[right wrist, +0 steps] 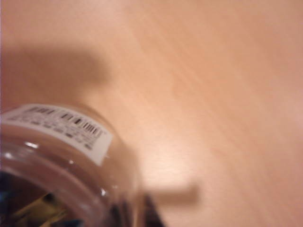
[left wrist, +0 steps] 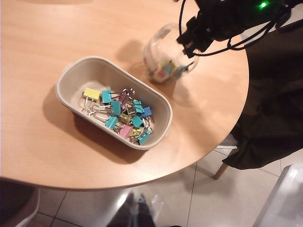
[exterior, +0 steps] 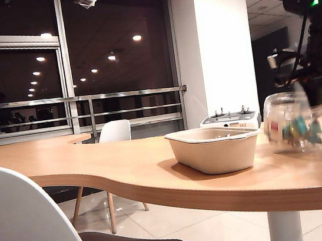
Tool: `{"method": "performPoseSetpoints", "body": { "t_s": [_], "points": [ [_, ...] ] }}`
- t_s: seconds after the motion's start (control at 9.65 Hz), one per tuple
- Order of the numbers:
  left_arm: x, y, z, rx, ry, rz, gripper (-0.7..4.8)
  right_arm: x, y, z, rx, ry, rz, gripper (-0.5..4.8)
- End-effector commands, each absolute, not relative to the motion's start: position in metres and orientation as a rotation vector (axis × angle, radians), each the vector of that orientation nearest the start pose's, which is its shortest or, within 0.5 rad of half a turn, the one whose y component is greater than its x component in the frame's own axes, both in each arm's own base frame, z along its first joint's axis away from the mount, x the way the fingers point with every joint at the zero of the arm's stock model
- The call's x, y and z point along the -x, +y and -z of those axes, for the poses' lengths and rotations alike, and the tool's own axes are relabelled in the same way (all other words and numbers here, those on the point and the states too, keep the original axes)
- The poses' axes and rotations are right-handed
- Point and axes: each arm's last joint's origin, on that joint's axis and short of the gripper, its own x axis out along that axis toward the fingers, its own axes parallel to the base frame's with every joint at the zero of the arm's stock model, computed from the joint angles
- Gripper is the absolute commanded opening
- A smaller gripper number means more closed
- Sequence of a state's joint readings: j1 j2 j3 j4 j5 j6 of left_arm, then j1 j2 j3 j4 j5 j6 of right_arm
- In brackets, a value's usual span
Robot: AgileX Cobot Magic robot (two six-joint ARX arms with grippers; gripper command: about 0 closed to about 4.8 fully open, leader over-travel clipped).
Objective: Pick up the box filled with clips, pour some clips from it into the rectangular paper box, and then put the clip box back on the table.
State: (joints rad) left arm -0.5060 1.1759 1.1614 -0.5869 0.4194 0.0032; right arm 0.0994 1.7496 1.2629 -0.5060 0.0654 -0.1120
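The box filled with clips [exterior: 294,120] stands on the table [exterior: 95,159], just beside the rectangular paper box [exterior: 214,149], which holds clips [left wrist: 124,116]. Right gripper [exterior: 316,85] sits at the tub's rim; grip state cannot be told. Left gripper is out of view.

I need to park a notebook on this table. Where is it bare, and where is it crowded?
Bare: the table beyond the paper box, away from the right tool. Crowded: between paper box and clip box.
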Motion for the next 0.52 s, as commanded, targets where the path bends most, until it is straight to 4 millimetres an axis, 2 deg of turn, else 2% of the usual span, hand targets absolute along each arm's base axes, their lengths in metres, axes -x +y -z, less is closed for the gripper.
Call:
{"method": "performPoseSetpoints", "body": {
  "t_s": [0.1, 0.21, 0.31, 0.41, 0.52],
  "points": [
    [-0.205, -0.127, -0.354, -0.077, 0.584, 0.923, -0.07, -0.365, 0.036, -0.229, 0.163, 0.959, -0.107, 1.49],
    [-0.204, -0.127, -0.353, -0.094, 0.588, 0.935, -0.07, -0.37, 0.036, -0.257, 0.168, 0.947, -0.097, 1.5],
    [-0.203, -0.127, -0.353, -0.136, 0.574, 0.975, -0.07, -0.374, 0.036, -0.297, 0.167, 0.919, -0.096, 1.66],
    [-0.202, -0.127, -0.352, -0.148, 0.574, 0.984, -0.07, -0.374, 0.036, -0.304, 0.166, 0.916, -0.096, 1.04],
    [-0.199, -0.126, -0.353, -0.162, 0.607, 0.998, -0.07, -0.364, 0.036, -0.326, 0.168, 0.972, -0.102, -0.01]
  ]
}}
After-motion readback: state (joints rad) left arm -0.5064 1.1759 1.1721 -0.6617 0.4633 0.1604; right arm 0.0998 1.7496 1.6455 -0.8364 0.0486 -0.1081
